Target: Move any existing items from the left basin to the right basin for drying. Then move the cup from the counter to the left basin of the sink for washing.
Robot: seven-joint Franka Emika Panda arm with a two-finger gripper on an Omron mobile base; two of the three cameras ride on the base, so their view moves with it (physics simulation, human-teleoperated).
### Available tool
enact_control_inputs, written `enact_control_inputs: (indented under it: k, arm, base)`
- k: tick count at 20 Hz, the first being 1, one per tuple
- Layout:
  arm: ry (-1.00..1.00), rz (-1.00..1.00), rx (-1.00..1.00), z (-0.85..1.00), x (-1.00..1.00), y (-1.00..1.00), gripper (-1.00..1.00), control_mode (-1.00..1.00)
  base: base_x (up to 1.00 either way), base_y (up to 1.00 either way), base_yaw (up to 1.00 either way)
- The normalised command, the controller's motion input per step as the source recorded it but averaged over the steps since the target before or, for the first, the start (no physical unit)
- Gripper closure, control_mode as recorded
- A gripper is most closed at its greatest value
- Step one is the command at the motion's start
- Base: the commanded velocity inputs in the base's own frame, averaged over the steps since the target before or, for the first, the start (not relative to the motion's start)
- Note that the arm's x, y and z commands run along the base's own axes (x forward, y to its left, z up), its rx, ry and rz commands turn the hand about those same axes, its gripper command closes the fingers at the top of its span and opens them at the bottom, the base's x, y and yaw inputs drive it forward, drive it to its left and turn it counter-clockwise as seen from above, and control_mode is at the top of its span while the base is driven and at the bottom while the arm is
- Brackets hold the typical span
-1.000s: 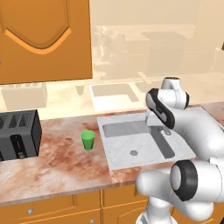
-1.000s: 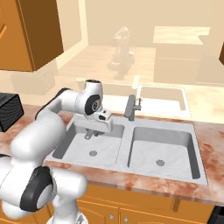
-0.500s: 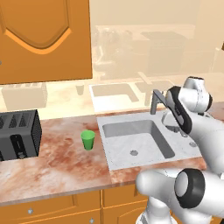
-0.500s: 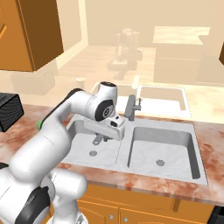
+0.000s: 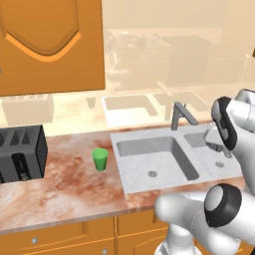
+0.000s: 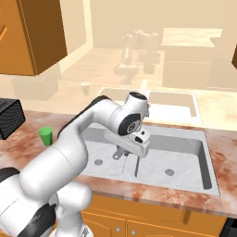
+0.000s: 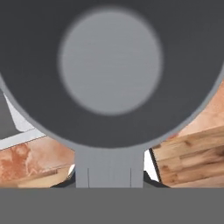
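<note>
A white robot arm with dark joints reached over a light grey metal double sink set into a reddish-brown and cream marbled stone counter.

In the left base view, a small bright green tapered plastic cup stood upright on the counter at about nine o'clock from the left basin, near the sink's rim but not touching it. A black toaster sat further along at nine o'clock, well apart from the cup. The left basin lay bare, its small round drain visible. A grey faucet rose behind the divider between the basins. The arm's body covered much of the right basin at three o'clock.

The right base view showed what the left one hid: the gripper hung over the divider between the two basins, with a grey handle end sticking out from it toward eight o'clock, above the left basin. The right basin was open to sight here, with its own drain. The green cup stood at nine o'clock on the counter.

The hand view gave the closest look: a small dark grey round pot seen from above, its short straight handle running down to six o'clock, where the fingers were clamped on it. Strips of marbled counter and orange wood showed past its edges.
</note>
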Motion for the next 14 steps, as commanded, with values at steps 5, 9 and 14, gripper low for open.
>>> enact_control_inputs:
  k: [5, 9, 14]
  arm:
    - [0.01, -0.06, 0.03, 0.00, 0.03, -0.49, 1.00, -1.00]
    - [0.00, -0.04, 0.00, -0.13, 0.23, -0.41, 1.00, -1.00]
    - [0.00, -0.02, 0.01, -0.33, 0.29, -0.35, 1.00, -1.00]
  base:
    - [0.00, 0.00, 0.00]
    - [0.00, 0.00, 0.00]
    - [0.00, 0.00, 0.00]
